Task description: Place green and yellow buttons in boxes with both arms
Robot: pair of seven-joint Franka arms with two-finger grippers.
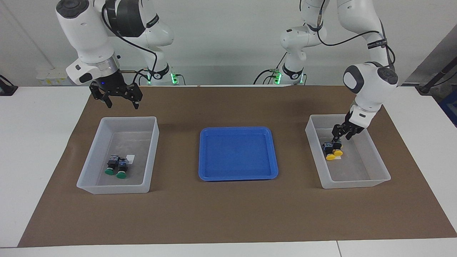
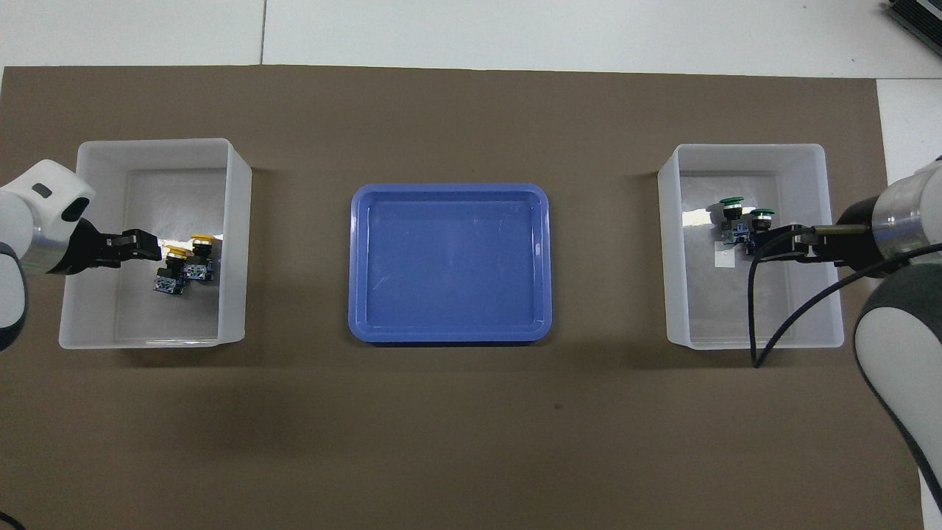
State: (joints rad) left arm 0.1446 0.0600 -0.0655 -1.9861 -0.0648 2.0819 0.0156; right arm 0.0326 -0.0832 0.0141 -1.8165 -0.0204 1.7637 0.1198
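Observation:
Two yellow buttons (image 1: 332, 151) lie side by side in the box (image 1: 379, 157) at the left arm's end, also in the overhead view (image 2: 184, 263). My left gripper (image 1: 341, 137) is down inside that box, open, its tips just above the buttons; it also shows in the overhead view (image 2: 151, 246). Two green buttons (image 1: 116, 167) lie in the other box (image 1: 93, 157) at the right arm's end, also in the overhead view (image 2: 745, 213). My right gripper (image 1: 122, 103) is open and empty, raised over that box.
A shallow blue tray (image 1: 237, 130) sits between the two boxes with nothing in it, also in the overhead view (image 2: 449, 190). All stand on a brown mat (image 1: 228, 214) on the white table. A small white label (image 2: 725, 258) lies in the green buttons' box.

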